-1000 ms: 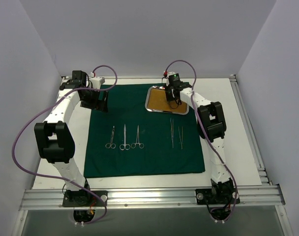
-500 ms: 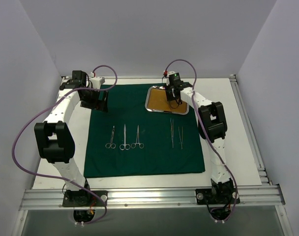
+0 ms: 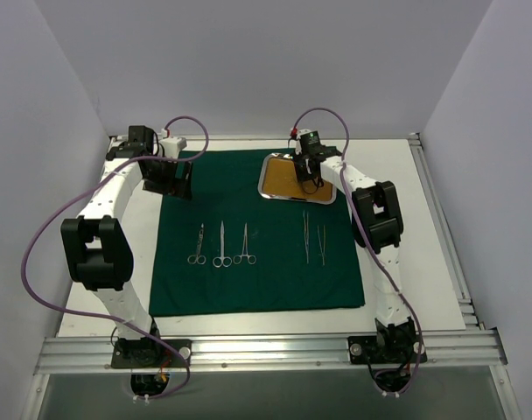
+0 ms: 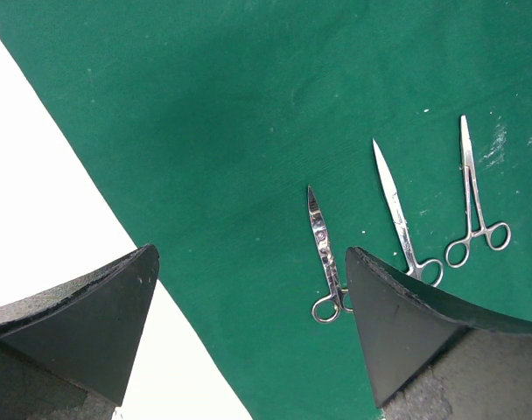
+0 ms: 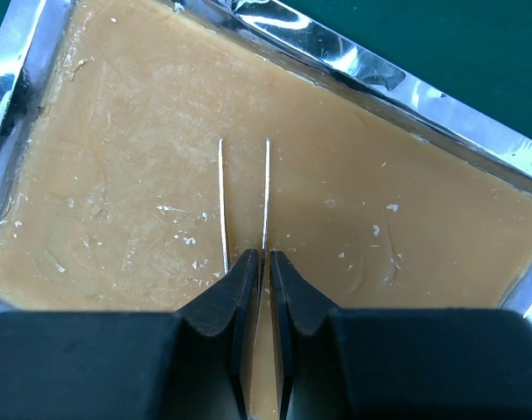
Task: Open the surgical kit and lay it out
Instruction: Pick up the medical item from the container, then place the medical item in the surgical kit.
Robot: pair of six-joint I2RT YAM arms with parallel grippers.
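Observation:
The dark green drape [image 3: 257,280] lies spread flat on the table. Three ring-handled instruments [image 3: 221,245] lie side by side on it, also in the left wrist view [image 4: 397,210]. Two tweezers [image 3: 313,238] lie to their right. The steel tray [image 3: 270,188] with tan liner sits on the drape's far right corner. My right gripper [image 3: 307,175] points down into the tray [image 5: 353,66]. It [image 5: 266,254] is shut on one of two thin silver prongs [image 5: 266,192] lying on the liner; the other prong passes beside the left finger. My left gripper [image 4: 251,254] hangs open over the drape's left edge [image 4: 205,105], holding nothing.
White tabletop [image 3: 423,227] borders the drape on both sides. An aluminium rail [image 3: 266,350] with both arm bases runs along the near edge. Grey walls close in the left, right and back. Purple cables loop above both wrists.

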